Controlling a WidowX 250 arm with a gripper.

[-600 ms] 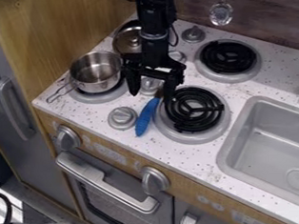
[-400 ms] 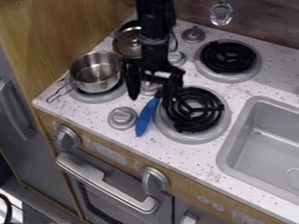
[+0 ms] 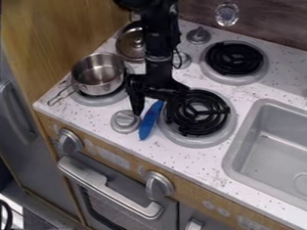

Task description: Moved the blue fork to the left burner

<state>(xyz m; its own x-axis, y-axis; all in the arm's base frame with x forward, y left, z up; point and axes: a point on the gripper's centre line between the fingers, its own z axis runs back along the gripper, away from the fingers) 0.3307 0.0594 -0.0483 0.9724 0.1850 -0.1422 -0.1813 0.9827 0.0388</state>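
Right now the black gripper (image 3: pixel 155 112) hangs over the white speckled bench (image 3: pixel 185 160), between the steel pot (image 3: pixel 98 74) and the black coil burner (image 3: pixel 198 112) nearest the sink (image 3: pixel 277 163). Its fingers are released and stand well apart, one to each side of the blue fork (image 3: pixel 146 126), with nothing grasped. The fork lies on the bench, between the round grey knob (image 3: pixel 125 121) and that coil burner, its blue handle slanting down toward the front edge. The other end runs up under the gripper and is hidden. Whether the handle touches the burner's grey rim, I cannot tell. The pot sits upright on the left burner (image 3: pixel 103 99), its wire-like handle pointing out toward the bench's left corner. Behind the pot is a round metal lid (image 3: pixel 130 42), partly hidden by the arm. A second coil burner (image 3: pixel 235 58) is set farther back on the right, with another grey knob (image 3: pixel 198 35) near it. A metal ladle (image 3: pixel 227 14) hangs against the dark wood wall behind. Below the bench's front edge, the oven handle (image 3: pixel 108 187) slants between two large grey dials (image 3: pixel 159 185).
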